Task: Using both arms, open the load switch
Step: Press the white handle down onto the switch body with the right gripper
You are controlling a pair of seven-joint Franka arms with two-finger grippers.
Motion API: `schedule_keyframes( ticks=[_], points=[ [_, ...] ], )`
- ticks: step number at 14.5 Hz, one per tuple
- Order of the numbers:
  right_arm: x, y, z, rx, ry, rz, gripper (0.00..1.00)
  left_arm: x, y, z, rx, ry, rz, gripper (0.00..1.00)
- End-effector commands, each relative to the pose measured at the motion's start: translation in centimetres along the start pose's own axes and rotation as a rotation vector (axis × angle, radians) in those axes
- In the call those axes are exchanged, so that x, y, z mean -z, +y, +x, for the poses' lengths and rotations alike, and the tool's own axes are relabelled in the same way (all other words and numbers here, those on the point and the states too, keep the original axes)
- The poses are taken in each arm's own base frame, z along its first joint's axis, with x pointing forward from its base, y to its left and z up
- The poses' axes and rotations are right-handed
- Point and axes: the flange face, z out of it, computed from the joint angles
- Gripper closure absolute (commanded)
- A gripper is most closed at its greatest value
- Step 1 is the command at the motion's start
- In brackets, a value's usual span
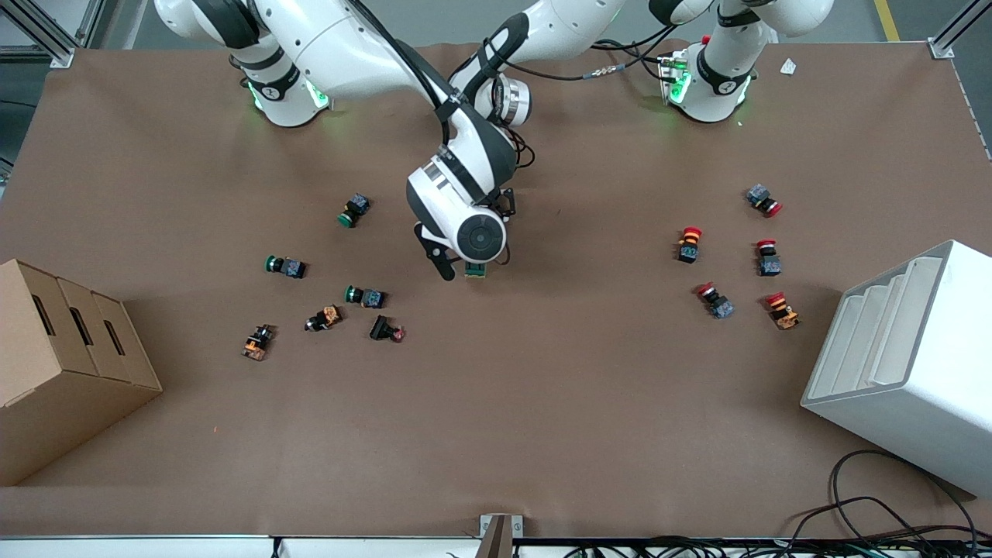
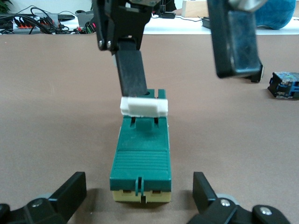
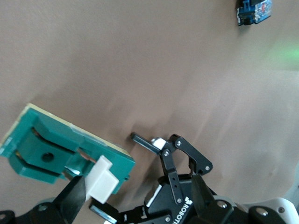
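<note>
While the load switch [image 2: 141, 158] lies on the tabletop [image 1: 542, 403], both the left gripper [image 2: 138, 198] and right gripper [image 3: 135, 198] flank it, released.

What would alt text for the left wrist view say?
A dark green load switch with a white toggle lies on the brown table, between the open left gripper. One black finger of the open right gripper touches the toggle from above.
</note>
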Motion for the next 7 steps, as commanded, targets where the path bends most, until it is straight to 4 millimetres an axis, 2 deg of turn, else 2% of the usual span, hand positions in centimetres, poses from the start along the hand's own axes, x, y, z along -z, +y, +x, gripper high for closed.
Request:
schedule_keyframes(
  ticks=[1,4,7],
  points=[
    [-1.6,1.2,-1.2,0.001,0.000,-0.043,0.00,-1.4,-0.7,-2.9,0.025,-0.063,0.000,0.01],
    [-2.8,1.2,-1.2,0.009,0.010,-0.064,0.00,-1.5,-0.5,-2.3,0.033,-0.057,-0.001,0.01],
    [-2.1,1.2,-0.7,0.014,0.012,-0.052,0.00,-1.5,-0.5,-2.3,0.033,-0.057,-0.001,0.01]
  ],
)
